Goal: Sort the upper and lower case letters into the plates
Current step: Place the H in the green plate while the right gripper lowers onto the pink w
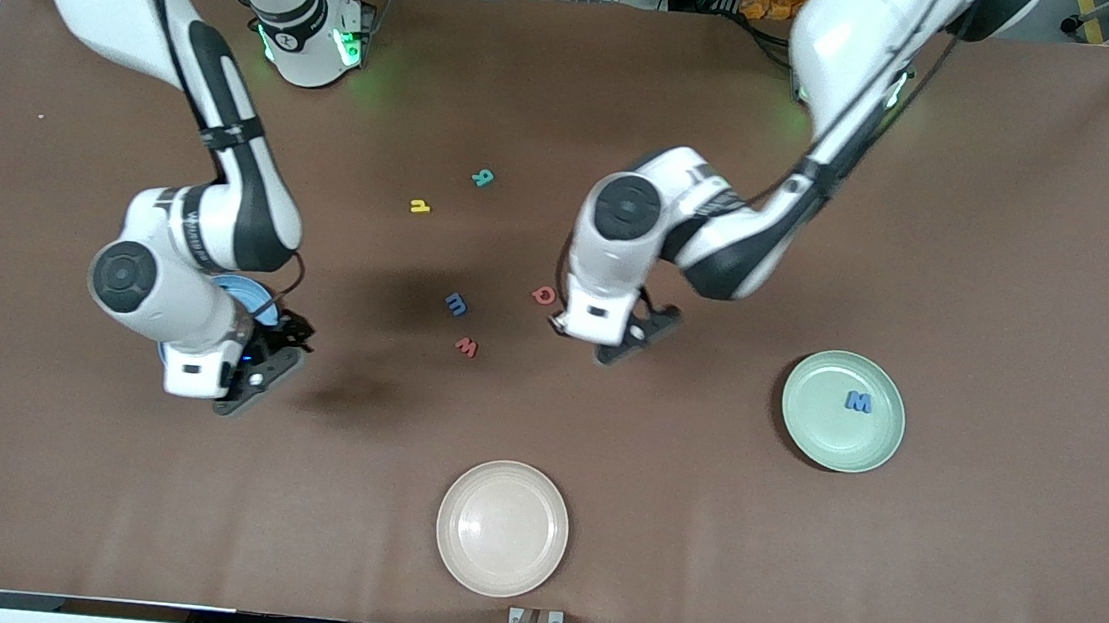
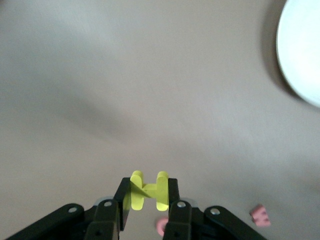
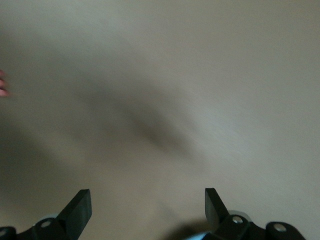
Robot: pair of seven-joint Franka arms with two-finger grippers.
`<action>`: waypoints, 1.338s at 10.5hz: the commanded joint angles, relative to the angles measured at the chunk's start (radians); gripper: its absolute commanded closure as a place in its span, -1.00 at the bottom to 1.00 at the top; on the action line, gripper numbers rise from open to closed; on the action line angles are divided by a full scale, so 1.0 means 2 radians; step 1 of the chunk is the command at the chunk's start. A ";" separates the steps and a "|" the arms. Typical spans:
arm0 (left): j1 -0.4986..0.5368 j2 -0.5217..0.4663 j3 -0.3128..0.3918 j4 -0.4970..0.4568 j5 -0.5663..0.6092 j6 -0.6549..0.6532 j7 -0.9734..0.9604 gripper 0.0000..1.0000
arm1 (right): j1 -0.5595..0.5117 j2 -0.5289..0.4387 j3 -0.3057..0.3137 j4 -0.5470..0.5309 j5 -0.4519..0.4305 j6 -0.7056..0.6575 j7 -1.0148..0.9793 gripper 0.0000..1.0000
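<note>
Left gripper (image 2: 146, 197) clamps yellow H (image 2: 146, 191) — aloft.

Bare table (image 1: 700, 485) separates the cream plate (image 1: 502, 528) and mint plate (image 1: 843, 411).

A brown table (image 1: 1022, 242) carries a cream plate (image 1: 502, 527) at its camera edge. Farther from the camera than it lie a red w (image 1: 466, 347), blue m (image 1: 456, 304), red Q (image 1: 543, 294), yellow h (image 1: 420, 205) and teal R (image 1: 483, 178). A mint plate (image 1: 829, 441) sits toward the left arm's end, a blue plate (image 1: 250, 295) toward the right arm's.
</note>
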 commanded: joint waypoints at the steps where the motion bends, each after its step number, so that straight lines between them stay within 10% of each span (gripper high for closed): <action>1: 0.093 -0.023 -0.022 -0.017 -0.008 -0.030 0.119 1.00 | 0.035 0.032 -0.004 0.042 0.024 -0.006 0.000 -1.00; 6: 0.240 -0.011 -0.035 -0.033 -0.003 -0.064 0.347 1.00 | 0.131 0.077 -0.004 0.074 0.021 0.035 0.098 -1.00; 10: 0.255 0.008 -0.014 -0.045 0.012 -0.064 0.371 0.87 | 0.162 0.097 -0.006 0.069 0.013 0.063 0.139 -1.00; 13: 0.253 0.010 0.000 -0.047 0.020 -0.064 0.371 0.04 | 0.158 0.098 -0.005 0.052 0.010 0.064 0.105 -1.00; 14: 0.251 0.009 0.003 -0.047 0.021 -0.064 0.371 -0.95 | 0.159 0.101 -0.005 0.052 0.010 0.065 0.103 -1.00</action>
